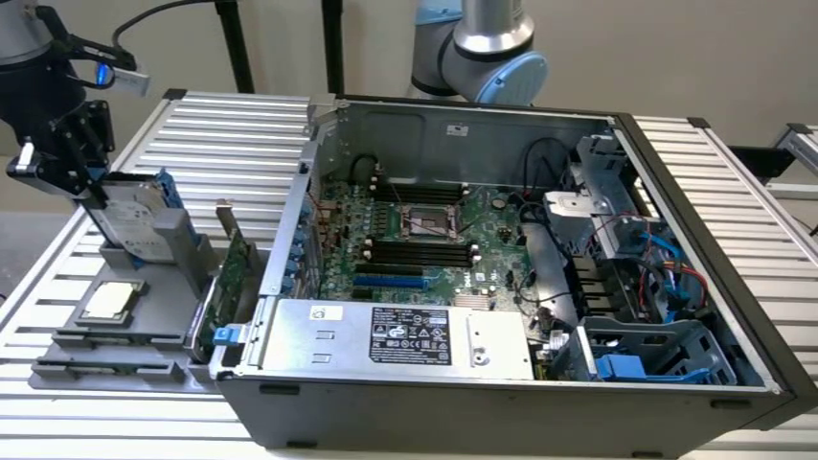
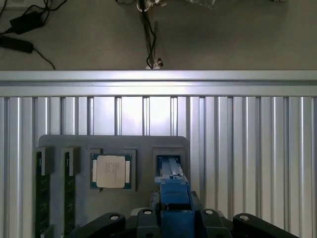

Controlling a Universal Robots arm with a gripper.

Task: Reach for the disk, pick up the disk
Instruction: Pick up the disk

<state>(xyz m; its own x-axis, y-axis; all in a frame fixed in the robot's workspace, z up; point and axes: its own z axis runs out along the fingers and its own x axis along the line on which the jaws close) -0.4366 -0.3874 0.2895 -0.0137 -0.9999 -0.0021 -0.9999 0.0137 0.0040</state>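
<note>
Exterior view: the disk [image 1: 134,225] stands on edge, leaning a little, in a slot at the far end of the grey tray [image 1: 77,369]. The tray lies on the ribbed tabletop [image 1: 230,125]. The tool [image 1: 96,196] is down at the disk's upper edge. The CPU chip [image 1: 109,300] lies flat in the tray just nearer the camera. The open computer case [image 1: 511,402] stands close beside the tray. If the disk is lifted at a slant, its lower edge could bind in the slot and drag the tray along.

Wrist view: the tool [image 2: 174,214] straddles the blue rail of the disk [image 2: 172,181], which is seated in the tray [image 2: 143,144]. The tool is most likely clamped. A hold on the plastic rail alone may slip or twist. A dropped disk could land on the CPU chip [image 2: 111,171] in the next pocket.
</note>
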